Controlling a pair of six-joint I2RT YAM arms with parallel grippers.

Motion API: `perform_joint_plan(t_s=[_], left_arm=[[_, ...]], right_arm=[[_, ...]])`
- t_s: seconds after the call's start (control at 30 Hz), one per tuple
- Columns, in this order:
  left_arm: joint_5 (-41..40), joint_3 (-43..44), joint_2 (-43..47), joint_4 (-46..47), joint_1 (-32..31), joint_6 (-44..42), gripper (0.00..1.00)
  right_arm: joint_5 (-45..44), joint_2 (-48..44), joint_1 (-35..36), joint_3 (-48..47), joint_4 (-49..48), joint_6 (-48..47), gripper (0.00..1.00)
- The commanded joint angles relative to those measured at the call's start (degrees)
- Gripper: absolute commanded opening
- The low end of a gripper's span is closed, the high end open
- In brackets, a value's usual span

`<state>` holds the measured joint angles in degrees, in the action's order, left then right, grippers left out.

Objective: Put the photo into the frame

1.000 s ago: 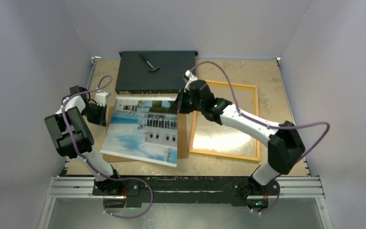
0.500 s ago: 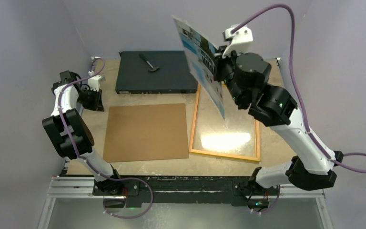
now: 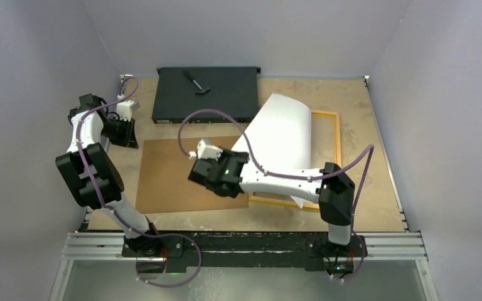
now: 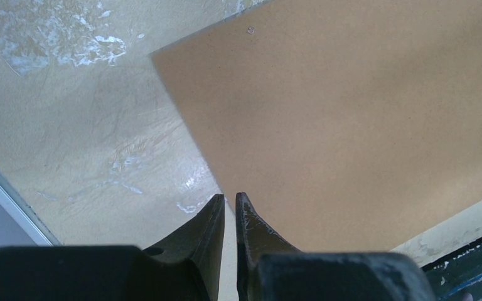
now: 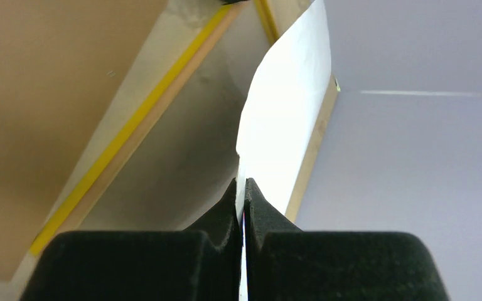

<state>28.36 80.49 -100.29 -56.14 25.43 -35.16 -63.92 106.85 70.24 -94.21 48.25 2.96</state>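
**Right jaws:** fully closed and pinching 1 edge of the large rectangular paper photo (image 3: 282, 132). The sheet is arching up and away from them, white back showing. It is draping over the thin rectangular frame with the bright yellow-orange border and clear pane (image 3: 338, 141), which is lying on the tabletop (image 3: 364, 157) beyond the jaws.

**Left jaws:** standing nearly closed with only a narrow slit between them and gripping nothing. They are hovering over an edge of the plain brown backing board (image 4: 351, 113) just ahead of them.

**Likely hazards:**
1. The sheet is bowing, so its far edge is probably riding on the border instead of dropping inside it.
2. The print is appearing skewed to the frame, so letting go now is risking 1 corner lying outside.
3. The pinch is taking only a thin strip of paper, so a sideways pull is inviting a crease or a slip.
4. The pinched edge is hanging over the brown board beneath the jaws, short of the frame.
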Motion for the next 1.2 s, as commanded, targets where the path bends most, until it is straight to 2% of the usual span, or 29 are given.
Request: perform_joint_plan(t_s=[0.0,0.3,0.5,0.73,0.9,1.17], left_arm=[[2.14,0.62,1.82,-0.74,0.15,-0.71,0.1],[2.25,-0.17,1.73,-0.12,0.23,-0.8,0.1],[2.39,-0.35,1.27,0.33,0.32,-0.64,0.1],[2.58,-1.02,0.95,1.04,0.32,-0.38,0.1],[2.8,-1.12,1.15,0.94,0.35,-0.09,0.1],[3.14,-1.87,1.31,0.89,0.36,-0.02,0.1]], right_arm=[[-0.2,-2.65,5.84,2.67,-1.66,-2.07,0.0],[9.05,4.96,10.35,3.15,2.17,6.67,0.0],[13.71,3.33,10.45,5.83,1.76,8.74,0.0],[13.85,0.29,10.45,14.42,1.7,12.37,0.0],[13.42,-2.62,10.45,20.27,-0.44,11.45,0.0],[5.34,-10.83,10.42,30.32,-11.34,0.16,0.0]])
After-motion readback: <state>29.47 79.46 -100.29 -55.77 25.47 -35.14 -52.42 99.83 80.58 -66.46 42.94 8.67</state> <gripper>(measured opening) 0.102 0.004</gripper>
